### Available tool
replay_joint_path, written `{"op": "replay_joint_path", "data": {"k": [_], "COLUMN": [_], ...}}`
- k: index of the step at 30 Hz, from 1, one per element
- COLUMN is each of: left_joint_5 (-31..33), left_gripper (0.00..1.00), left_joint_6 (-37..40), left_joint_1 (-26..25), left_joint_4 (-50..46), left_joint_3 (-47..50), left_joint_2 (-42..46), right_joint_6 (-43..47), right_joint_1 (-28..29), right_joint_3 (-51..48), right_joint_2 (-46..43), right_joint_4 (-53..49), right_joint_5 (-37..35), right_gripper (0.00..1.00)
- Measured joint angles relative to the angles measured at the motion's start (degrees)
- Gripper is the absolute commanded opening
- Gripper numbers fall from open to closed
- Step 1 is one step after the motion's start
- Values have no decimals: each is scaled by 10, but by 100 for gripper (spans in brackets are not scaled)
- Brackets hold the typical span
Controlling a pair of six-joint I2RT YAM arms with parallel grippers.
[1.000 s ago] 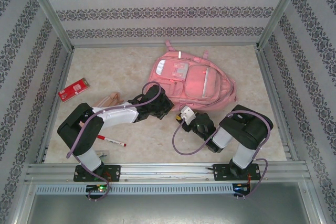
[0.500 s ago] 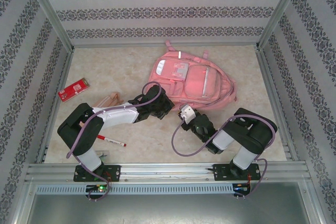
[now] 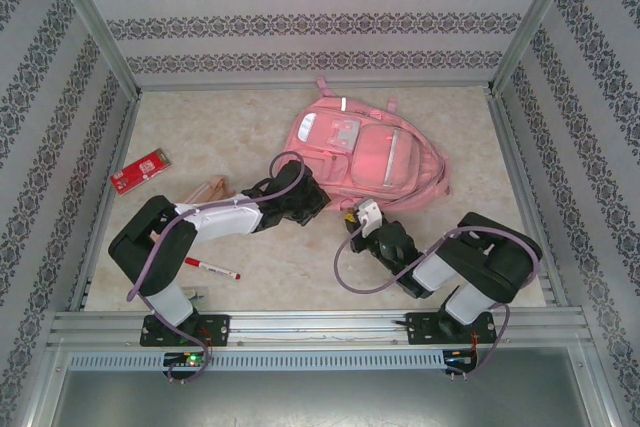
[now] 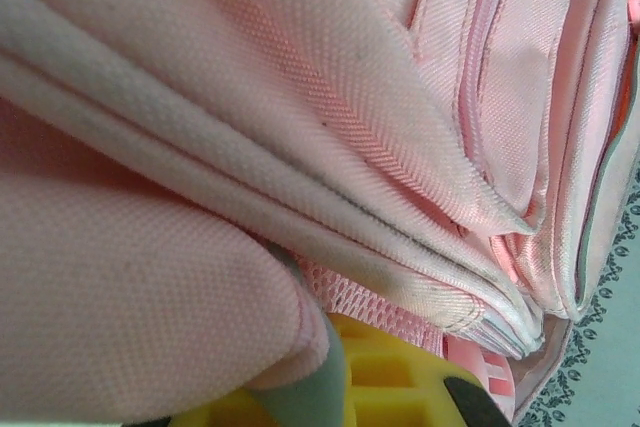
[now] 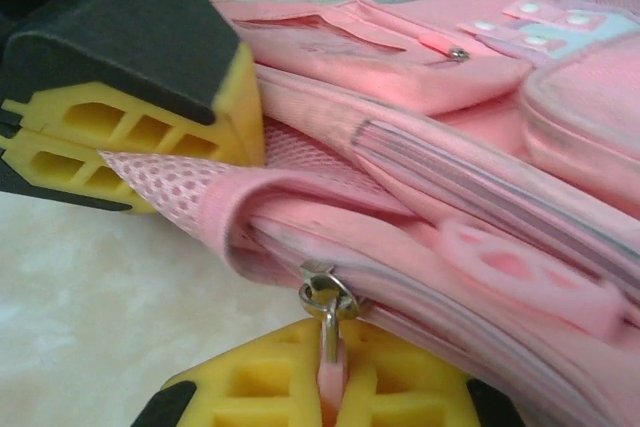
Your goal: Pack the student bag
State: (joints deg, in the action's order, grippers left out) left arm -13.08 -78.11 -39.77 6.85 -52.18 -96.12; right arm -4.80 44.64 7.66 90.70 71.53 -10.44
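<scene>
Red pen (image 3: pixel 212 268) lies flat on the desk (image 3: pixel 240 127) nearest the arm bases, just beside the left arm and well apart from the bag (image 3: pixel 372 155). Right gripper (image 5: pixel 330 395) is low at the bag's near edge, to the right of the left one. Its yellow jaws are pressed together on the pink tab of the zip pull (image 5: pixel 322 292), and the metal slider sits just above the fingertips at the end of the zip line. Left gripper (image 5: pixel 150 162) comes in from the left to the same near edge. Its jaws are narrow and clamped on a fold of pink mesh at the bag's rim, with the mesh caught between the two yellow fingers. The two grippers are near each other but not touching. The left wrist view is close up on layered pink fabric folds and seams, with yellow finger parts at the bottom edge under the cloth. Further back on the left, wooden pieces (image 3: pixel 208 190) lie on the desk just behind the left arm, and a red card (image 3: pixel 140 170) lies flat beyond them near the left wall, apart from everything else. The bag lies flat at mid desk, a bit right of centre, front pockets facing up. Its clear window pocket and a pale strip are toward the far left end, and the pink straps poke out at the far side. The patterned back wall is behind it.
</scene>
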Motion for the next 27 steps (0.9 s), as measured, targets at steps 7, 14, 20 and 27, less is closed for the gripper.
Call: {"op": "replay_joint_path", "data": {"k": [7, 14, 20, 27], "left_joint_5": [-32, -70, -116, -104], "left_gripper": [0, 0, 0, 36], "left_joint_6": [69, 135, 241, 372], "left_joint_1": [61, 119, 187, 211], "left_joint_4": [0, -13, -135, -247], "left_joint_3": [-1, -5, -122, -303], "left_joint_2": [-8, -17, -92, -207], "right_joint_6": [-96, -137, -126, -87], "right_joint_1": [-74, -125, -141, -116], "right_joint_3": [-3, -3, 4, 44], "right_joint_2": [-88, -138, -155, -130], "right_joint_4": [-116, -210, -270, -294], "right_joint_5": [35, 75, 140, 203], "right_gripper": [0, 0, 0, 0]}}
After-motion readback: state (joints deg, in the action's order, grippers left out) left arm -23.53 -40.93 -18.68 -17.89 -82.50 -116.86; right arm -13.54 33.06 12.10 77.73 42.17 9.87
